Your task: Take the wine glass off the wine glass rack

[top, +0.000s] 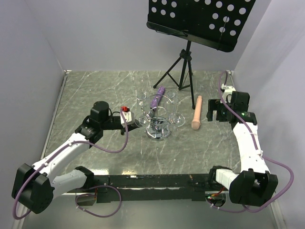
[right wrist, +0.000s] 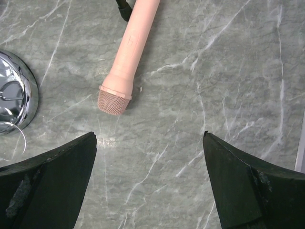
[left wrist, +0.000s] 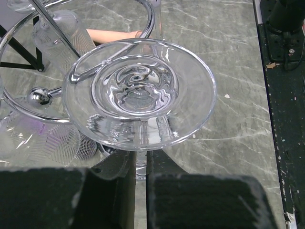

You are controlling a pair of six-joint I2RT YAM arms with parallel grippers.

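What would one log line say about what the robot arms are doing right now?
left gripper: shut on wine glass stem | right gripper: open, empty, above table near pink microphone | wine glass rack: upright

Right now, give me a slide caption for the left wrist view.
Left gripper clamps the wine glass by its stem at the wine glass rack.

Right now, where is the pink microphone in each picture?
Top external: microphone right of centre, beside the wine glass rack.
Left wrist: a peach sliver at the top, behind the wine glass.
Right wrist: upper middle, head pointing down.
Shared landmark: the chrome rack.
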